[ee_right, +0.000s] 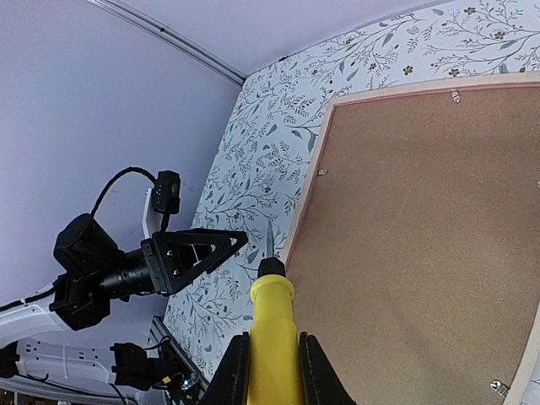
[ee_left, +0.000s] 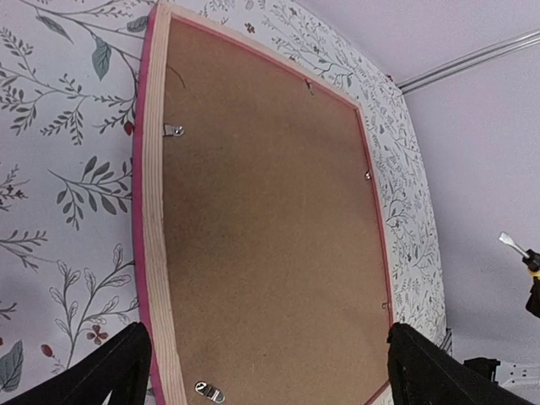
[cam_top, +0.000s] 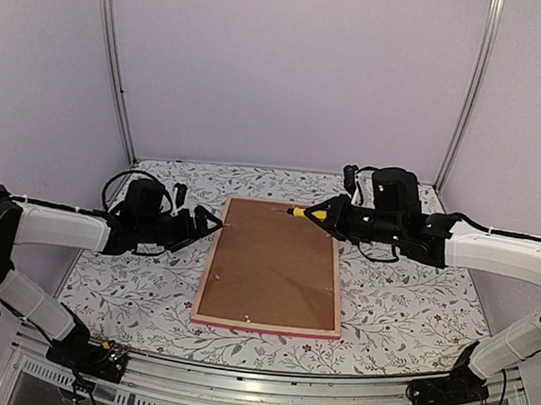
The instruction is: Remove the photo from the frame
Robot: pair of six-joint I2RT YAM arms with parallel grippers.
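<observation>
The frame (cam_top: pixel 269 327) lies face down in the middle of the table (cam_top: pixel 395 299), which is covered with a pale cloth printed with leaves and small flowers. Its pale wooden back and thin pink outer edge surround a plain brown backing board (cam_top: pixel 273 264) that fills the opening. Small metal clips (ee_left: pixel 173 130) sit along the inner edge of the wood and reach onto the board, one near the far part of the left side and another near the middle of the close edge. The left hand (cam_top: pixel 210 224) is just beside the frame's left long side, toward the far end. Its fingers (ee_left: pixel 110 371) stand wide apart with nothing between them, pointing across the board. The right hand (cam_top: pixel 331 214) reaches in from the right at the far end of the frame, clamped on the yellow handle of a screwdriver (cam_top: pixel 309 213). The narrow metal blade points to the left over the far edge of the frame, and the left wrist view shows the tip up in the air, clear of the board.
</observation>
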